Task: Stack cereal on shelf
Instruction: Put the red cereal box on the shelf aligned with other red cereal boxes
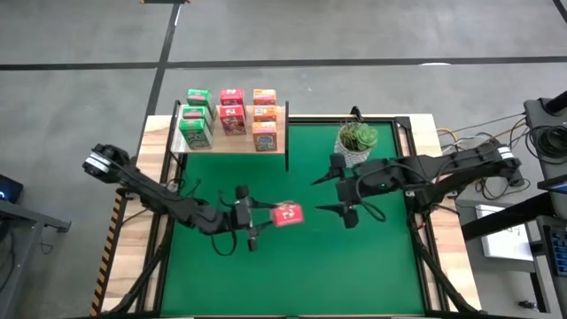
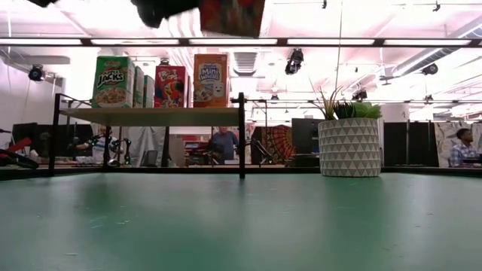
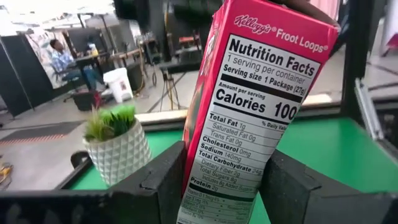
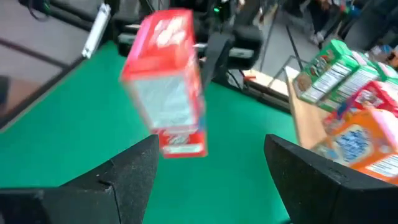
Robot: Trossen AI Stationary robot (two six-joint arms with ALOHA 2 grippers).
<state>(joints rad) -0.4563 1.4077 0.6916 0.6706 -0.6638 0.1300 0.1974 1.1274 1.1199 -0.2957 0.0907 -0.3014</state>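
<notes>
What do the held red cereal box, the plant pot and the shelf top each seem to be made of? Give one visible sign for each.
Red cereal box: likely thin printed cardboard with a slight sheen, folded edges.
Plant pot: probably matte white ceramic or plastic, moulded triangle relief; the look leaves it open.
Shelf top: pale wood plank, seemingly unvarnished, on dark thin metal-looking uprights.

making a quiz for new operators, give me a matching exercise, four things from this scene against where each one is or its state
Things:
1. pink box
2. plant pot
3. right gripper
4. shelf

Places or states:
a. open, holding nothing
b. carries eight boxes
c. clamped between the left gripper's fingers
d. standing on the green mat at the back

Pairs: 1-c, 2-d, 3-a, 4-b
</notes>
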